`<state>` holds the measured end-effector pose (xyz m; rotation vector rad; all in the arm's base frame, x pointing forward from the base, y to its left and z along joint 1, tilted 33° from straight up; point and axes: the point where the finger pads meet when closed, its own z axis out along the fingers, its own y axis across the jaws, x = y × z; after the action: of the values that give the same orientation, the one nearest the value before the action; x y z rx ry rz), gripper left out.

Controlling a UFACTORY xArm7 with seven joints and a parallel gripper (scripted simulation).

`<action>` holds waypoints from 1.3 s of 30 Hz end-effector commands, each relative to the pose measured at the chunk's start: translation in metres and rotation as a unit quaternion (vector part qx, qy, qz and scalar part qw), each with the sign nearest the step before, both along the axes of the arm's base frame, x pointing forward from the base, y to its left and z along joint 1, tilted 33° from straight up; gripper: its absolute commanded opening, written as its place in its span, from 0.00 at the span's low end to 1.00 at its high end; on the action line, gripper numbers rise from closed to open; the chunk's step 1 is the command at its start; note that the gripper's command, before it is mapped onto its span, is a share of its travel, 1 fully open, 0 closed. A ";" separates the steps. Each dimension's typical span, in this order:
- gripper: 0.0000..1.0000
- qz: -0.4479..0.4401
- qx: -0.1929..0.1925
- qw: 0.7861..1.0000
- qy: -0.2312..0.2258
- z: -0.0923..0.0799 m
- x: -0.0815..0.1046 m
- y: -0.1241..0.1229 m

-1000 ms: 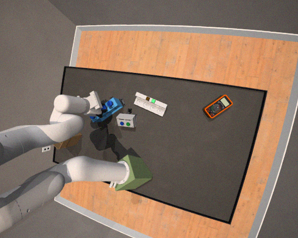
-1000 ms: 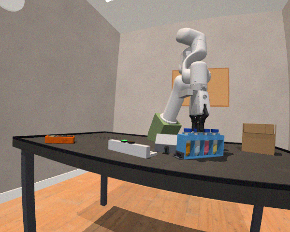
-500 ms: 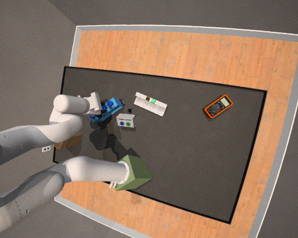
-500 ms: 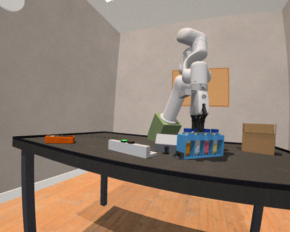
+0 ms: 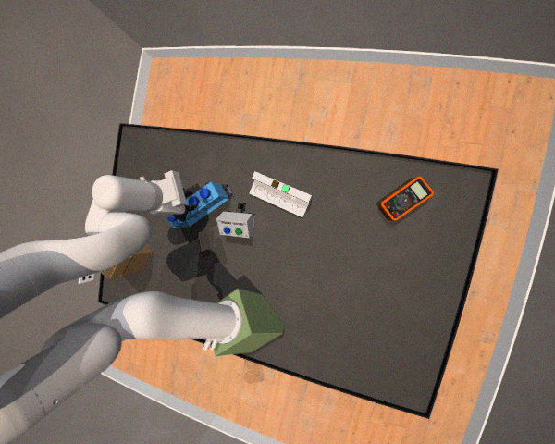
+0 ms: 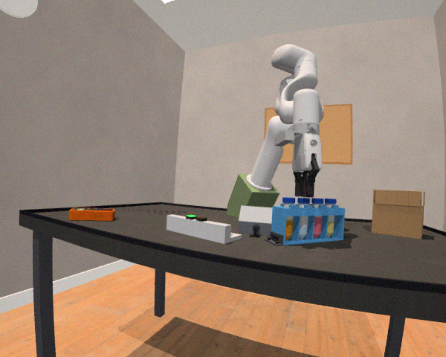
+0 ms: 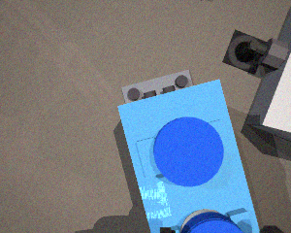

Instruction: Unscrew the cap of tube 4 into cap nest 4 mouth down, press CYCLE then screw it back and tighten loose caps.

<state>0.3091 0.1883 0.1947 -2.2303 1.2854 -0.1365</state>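
The blue tube rack [image 5: 196, 203] stands at the mat's near-left part, with four blue caps on its tubes. My gripper [image 6: 304, 190] points straight down over the second cap from the left in the exterior view [image 6: 303, 200]. Its fingers stand just above that cap's top, open. In the wrist view the end tube's cap [image 7: 188, 151] shows whole, and the cap under my fingers is cut by the bottom edge. The white cap tray [image 5: 281, 193] has empty nests and its green lamp [image 5: 285, 188] is lit. The key housing [image 5: 235, 225] carries the blue key [image 5: 227, 230] and the green key [image 5: 239, 231].
An orange multimeter [image 5: 407, 197] lies far right on the mat. A cardboard box [image 6: 398, 213] stands beside the rack, near the table edge. The arm's green base block [image 5: 252, 322] sits at the front edge. A small black part [image 7: 247, 50] lies by the housing.
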 end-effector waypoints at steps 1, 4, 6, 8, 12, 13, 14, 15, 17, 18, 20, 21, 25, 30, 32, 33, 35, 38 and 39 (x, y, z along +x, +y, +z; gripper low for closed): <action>0.46 0.000 0.001 1.000 -0.001 0.016 -0.006 -0.007; 0.46 0.000 0.001 1.000 -0.001 0.024 -0.009 -0.010; 0.46 0.000 0.001 1.000 -0.001 0.027 -0.010 -0.012; 0.46 0.000 0.001 1.000 -0.001 0.027 -0.010 -0.012; 0.46 0.000 0.001 1.000 -0.001 0.027 -0.010 -0.012; 0.46 0.000 0.001 1.000 -0.001 0.027 -0.010 -0.012; 0.00 0.036 -0.011 0.999 -0.018 0.022 -0.012 -0.019; 0.00 0.072 -0.024 0.997 -0.034 0.018 -0.014 -0.026; 0.00 0.129 -0.043 0.989 -0.060 0.010 -0.018 -0.038; 0.00 0.138 -0.046 0.987 -0.064 0.009 -0.019 -0.040; 0.00 0.165 -0.055 0.982 -0.076 0.006 -0.020 -0.045; 0.00 0.180 -0.060 0.978 -0.083 0.004 -0.021 -0.048; 0.00 0.240 -0.081 0.961 -0.111 -0.002 -0.025 -0.058; 0.00 0.284 -0.096 0.945 -0.131 -0.003 -0.025 -0.059; 0.00 0.339 -0.115 0.921 -0.156 -0.004 -0.025 -0.060; 0.00 0.352 -0.119 0.914 -0.162 -0.004 -0.025 -0.060; 0.00 0.379 -0.128 0.900 -0.174 -0.004 -0.025 -0.060; 0.00 0.422 -0.142 0.874 -0.194 -0.004 -0.025 -0.060; 0.00 0.436 -0.147 0.865 -0.200 -0.004 -0.025 -0.060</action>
<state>0.2833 0.1302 0.1891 -2.6184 0.3002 -0.3998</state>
